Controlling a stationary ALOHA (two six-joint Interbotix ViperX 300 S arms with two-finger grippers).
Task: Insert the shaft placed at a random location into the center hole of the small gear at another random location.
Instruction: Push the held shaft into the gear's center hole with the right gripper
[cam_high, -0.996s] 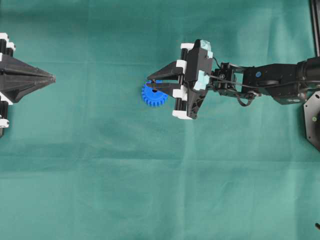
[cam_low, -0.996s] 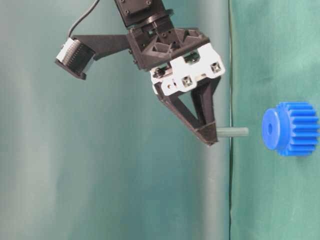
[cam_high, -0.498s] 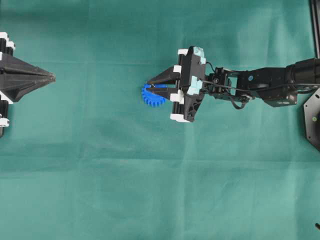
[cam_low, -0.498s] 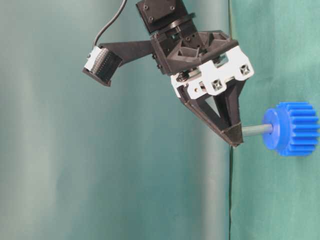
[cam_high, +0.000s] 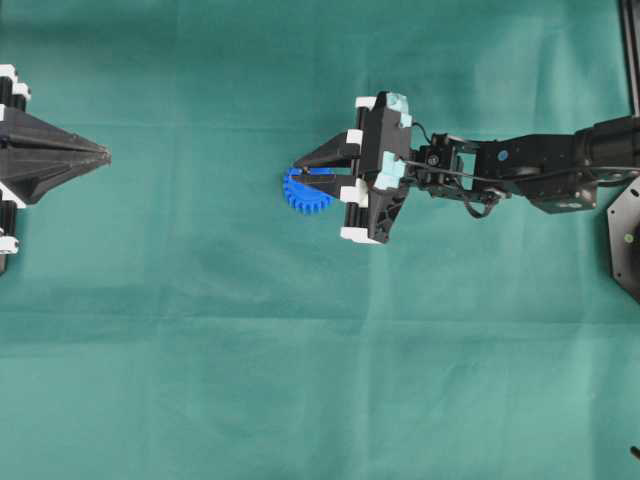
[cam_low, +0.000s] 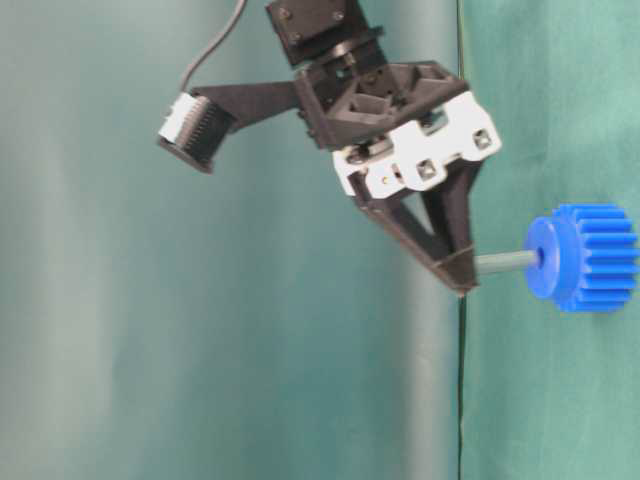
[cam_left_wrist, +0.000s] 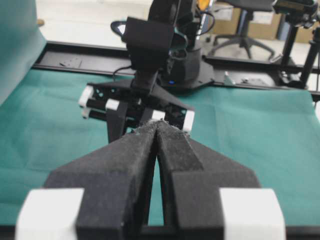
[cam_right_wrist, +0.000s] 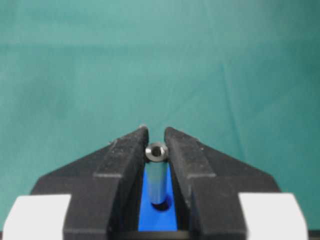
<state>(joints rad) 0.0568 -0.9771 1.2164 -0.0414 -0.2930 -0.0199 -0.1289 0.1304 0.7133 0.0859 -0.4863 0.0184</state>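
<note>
- The right gripper (cam_right_wrist: 156, 145) is clenched on the shaft (cam_right_wrist: 157, 172); in the right wrist view the two black fingers (cam_right_wrist: 125, 160) press the pin's upper end from either side, and its hollow end face shows between the tips.
- From that pinch the shaft runs down to the small gear (cam_right_wrist: 157, 212), its lower end sitting in the center hole (cam_right_wrist: 161, 204).
- In the table-level view the shaft (cam_low: 505, 262) lies along a line from the fingertips of the right gripper (cam_low: 462, 285) to the raised hub of the small gear (cam_low: 585, 256) — its long axis is tilted a little to the gear's face, far tip in the hub, near end at the fingertips.
- Overhead, the right gripper (cam_high: 305, 168) stands over the small gear (cam_high: 303, 192), which lies flat on the green cloth (cam_high: 300, 380) near the middle of the table, a little left of centre; the shaft is hidden under the fingers there.
- The left gripper (cam_high: 100, 156) sits at the far left edge, well apart from the gear, its fingers (cam_left_wrist: 172, 155) pressed together on nothing — tips meeting at a point.
- No brand, label or writing can be read in any view.
</note>
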